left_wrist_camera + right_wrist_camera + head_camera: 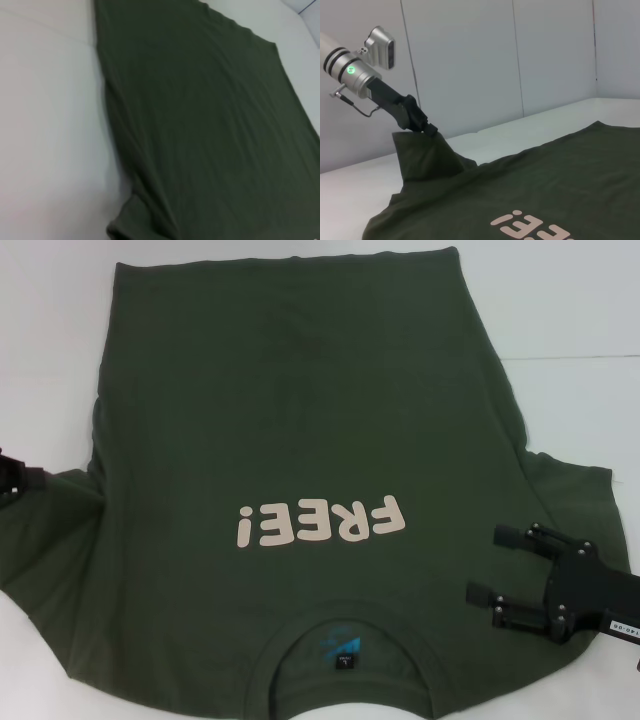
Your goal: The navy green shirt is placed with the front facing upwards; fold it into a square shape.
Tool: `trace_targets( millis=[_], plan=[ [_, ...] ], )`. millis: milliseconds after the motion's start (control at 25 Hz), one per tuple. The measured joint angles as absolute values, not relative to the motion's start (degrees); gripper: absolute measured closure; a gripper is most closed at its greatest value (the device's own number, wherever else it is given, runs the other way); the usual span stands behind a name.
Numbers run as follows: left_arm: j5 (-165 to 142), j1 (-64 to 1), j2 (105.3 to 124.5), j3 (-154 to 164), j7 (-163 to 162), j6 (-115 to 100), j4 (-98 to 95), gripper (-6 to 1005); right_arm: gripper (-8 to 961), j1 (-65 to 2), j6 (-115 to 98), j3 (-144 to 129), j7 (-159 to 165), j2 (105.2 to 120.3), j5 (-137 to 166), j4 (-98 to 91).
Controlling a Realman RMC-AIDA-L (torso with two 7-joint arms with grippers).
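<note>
Olive cotton covers the white table (570,310): the shirt (300,420) lies front up, collar nearest the robot. The left gripper (422,129) is clamped on the left sleeve (422,155), lifting it. The right gripper (500,570) hovers over the right sleeve, fingers apart.

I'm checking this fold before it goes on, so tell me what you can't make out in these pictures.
- Left gripper: cut off by the head view's edge; in the right wrist view, shirt cloth covers its fingertips.
- Neck label: print too small, head view.
- Right gripper: absent from its own wrist view.
</note>
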State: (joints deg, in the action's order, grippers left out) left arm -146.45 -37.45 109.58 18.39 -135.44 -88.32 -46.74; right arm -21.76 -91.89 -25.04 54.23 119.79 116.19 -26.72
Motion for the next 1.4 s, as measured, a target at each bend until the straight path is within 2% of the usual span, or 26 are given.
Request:
trace_targets(
  millis=[360, 1200, 1400],
  plan=[
    [-142.1, -38.1, 109.53, 18.4, -137.4, -90.6, -46.4, 964, 58, -21.4, -91.8, -25.0, 54.1, 119.85, 116.2, -26.7],
    [-140.8, -39.7, 111.66, 20.5, -140.4, -89.4, -46.9, 963, 58, -21.2, -91.9, -23.8, 53.5, 119.81, 116.1, -25.9],
    [-141.1, -39.4, 110.61, 23.2, -141.4, -88.0, -47.9, 963, 57, -21.1, -92.0, -23.8, 53.5, 119.79, 116.1, -25.9]
  ],
)
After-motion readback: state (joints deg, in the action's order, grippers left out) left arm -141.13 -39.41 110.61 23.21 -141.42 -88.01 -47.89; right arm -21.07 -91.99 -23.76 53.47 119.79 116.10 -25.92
